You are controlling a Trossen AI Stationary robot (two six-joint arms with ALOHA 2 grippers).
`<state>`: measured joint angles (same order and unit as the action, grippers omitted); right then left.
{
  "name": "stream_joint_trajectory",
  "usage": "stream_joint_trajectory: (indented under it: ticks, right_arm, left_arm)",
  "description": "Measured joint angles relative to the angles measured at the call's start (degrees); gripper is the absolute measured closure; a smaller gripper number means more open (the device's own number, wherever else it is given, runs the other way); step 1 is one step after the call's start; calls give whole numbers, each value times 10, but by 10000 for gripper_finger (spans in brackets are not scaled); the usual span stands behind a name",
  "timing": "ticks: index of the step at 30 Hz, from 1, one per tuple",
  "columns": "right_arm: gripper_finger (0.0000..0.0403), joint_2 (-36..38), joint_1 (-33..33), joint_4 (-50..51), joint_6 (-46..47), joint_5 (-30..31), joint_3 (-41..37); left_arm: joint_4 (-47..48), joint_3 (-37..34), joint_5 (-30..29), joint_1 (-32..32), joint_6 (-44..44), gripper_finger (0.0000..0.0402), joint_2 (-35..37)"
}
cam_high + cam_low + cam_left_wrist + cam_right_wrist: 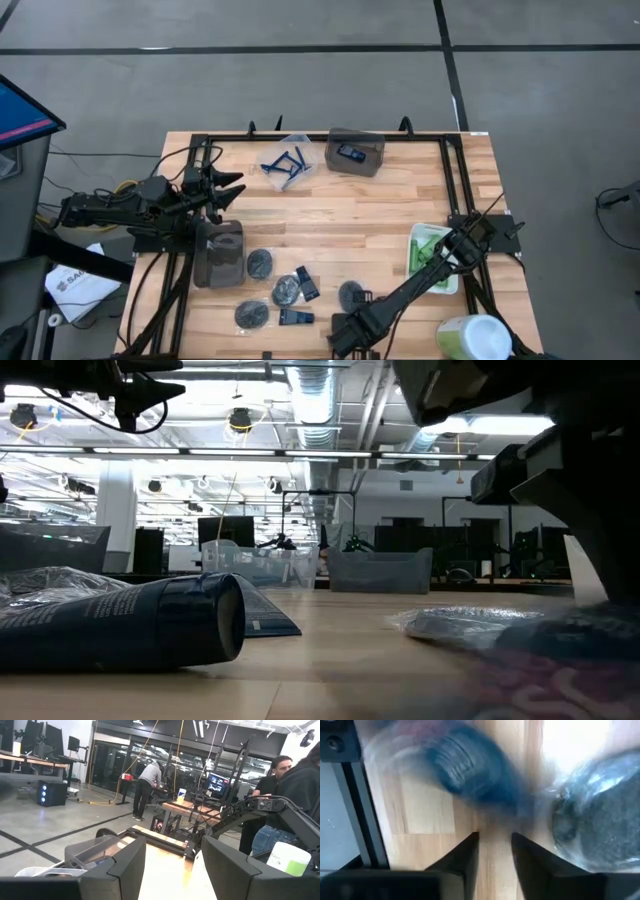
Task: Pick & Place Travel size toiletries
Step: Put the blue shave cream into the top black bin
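- The wooden table (pixel 390 215) carries everything; the toiletries lie mostly along its near edge, with others in bins at the far side.
- A round tub with a white top (pixel 473 338) stands at the near right corner, just beside the right arm.
- A white tray (pixel 412 262) of green mini bottles (pixel 428 250) sits under the right arm's forearm, well behind its fingers.
- A grey bin (pixel 218 254) lies just below the left gripper (pixel 232 189), whose fingers are spread wide and hold nothing, raised above the table.
- A second grey bin (pixel 355 153) at the far edge holds one dark tube; next to it, a clear bin (pixel 283 164) holds blue razors (pixel 283 162).
- The right gripper (pixel 495 845) is low at the near edge, fingers slightly parted with bare wood between them, pinching nothing.
- Just ahead of those fingers lie a dark navy tube (pixel 470 770) and a wrapped dark disc (pixel 600 827), to either side of the gap.
- More wrapped discs (pixel 262 263) and navy tubes (pixel 307 283) are scattered between the grey bin and the right gripper.
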<state>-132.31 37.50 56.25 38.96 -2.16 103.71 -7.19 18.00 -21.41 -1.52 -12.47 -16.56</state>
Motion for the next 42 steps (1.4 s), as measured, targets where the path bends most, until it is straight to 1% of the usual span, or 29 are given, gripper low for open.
stream_joint_trajectory:
  ticks: [1, 3, 5, 7, 10, 14, 17, 20, 22, 24, 26, 28, 31, 35, 39, 42]
  right_arm:
    - [304, -1, 0, 0, 0, 0, 0]
    - [311, -1, 0, 2, -1, -3, 0]
    - [309, 2, 0, 3, -1, -3, 0]
    - [298, 2, 0, 3, -4, -5, 0]
    - [268, 1, 0, 21, -6, -8, 16]
    - [217, 2, 0, 25, -6, -7, 33]
    - [179, 2, -1, 25, -25, -4, 57]
    - [153, 2, -4, 25, -23, 6, 75]
    - [147, 2, -12, 24, 18, 5, 80]
    - [146, 2, -24, 24, 79, 1, 88]
    - [145, 3, -38, 15, 142, -16, 96]
    - [145, 3, -52, -15, 204, -37, 99]
    - [145, 3, -62, -71, 286, -42, 99]
    - [145, -1, -66, -118, 347, -37, 99]
    - [145, -1, -66, -118, 391, -23, 93]
    - [145, -2, -66, -99, 414, -20, 90]
  left_arm:
    - [-1, 0, 0, 0, 0, 211, 0]
    - [-3, 0, 0, 0, 0, 211, 0]
    - [-3, 0, 0, 0, 0, 211, 0]
    - [-3, 0, 0, 0, 0, 211, 0]
    - [-4, 0, 0, 0, 0, 211, 0]
    - [-7, 0, 0, 0, 0, 211, 0]
    - [-8, 0, 0, 0, 0, 211, 0]
    - [-8, 0, 0, 0, 0, 211, 0]
    - [-9, 0, 0, 0, -1, 211, 0]
    - [-9, 0, 0, 0, -3, 211, 0]
    - [-10, 0, 0, 0, -3, 211, 0]
    - [-11, 0, 0, 0, -3, 211, 0]
    - [-11, 0, 0, 0, -5, 211, 0]
    - [-11, 0, 0, 0, -5, 211, 0]
    - [-12, 0, 0, 0, -5, 211, 0]
    - [-13, 0, 0, 0, -5, 211, 0]
